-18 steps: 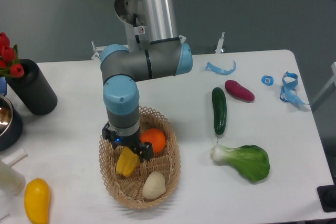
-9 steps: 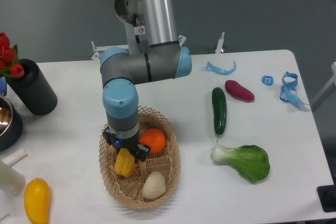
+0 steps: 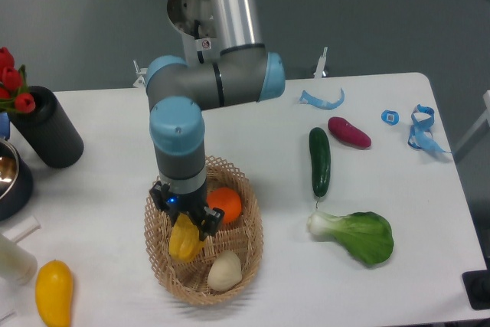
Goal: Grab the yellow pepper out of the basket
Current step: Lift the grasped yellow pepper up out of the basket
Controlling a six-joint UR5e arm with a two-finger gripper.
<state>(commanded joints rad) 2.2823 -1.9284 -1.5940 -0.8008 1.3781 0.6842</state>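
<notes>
— Yellow pepper (image 3: 183,239) in the grip: was it out of the wicker basket (image 3: 249,254) at that point?
— Not clear of it. The gripper (image 3: 184,220) was clenched on the pepper's upper end, and the pepper hung nearly upright over the basket's left half, its lower end seemingly just above the weave. The grasp looked made; the lift was the step in hand.
— And what did the next move call for?
— A straight rise, by my reading, high enough for the pepper's tip to pass the lattice rim without snagging.
— Anything crowding it?
— An orange (image 3: 226,204) sat just beside the gripper on the right, and a pale rounded vegetable (image 3: 225,271) lay near the pepper's lower end. Either could be nudged by a sideways drift.
— And beyond the basket?
— A smooth yellow fruit (image 3: 53,292) lay at the table's front left corner, well apart, with a cucumber (image 3: 319,161), a bok choy (image 3: 358,234) and a purple vegetable (image 3: 349,132) off to the right. None stood in the way.
</notes>
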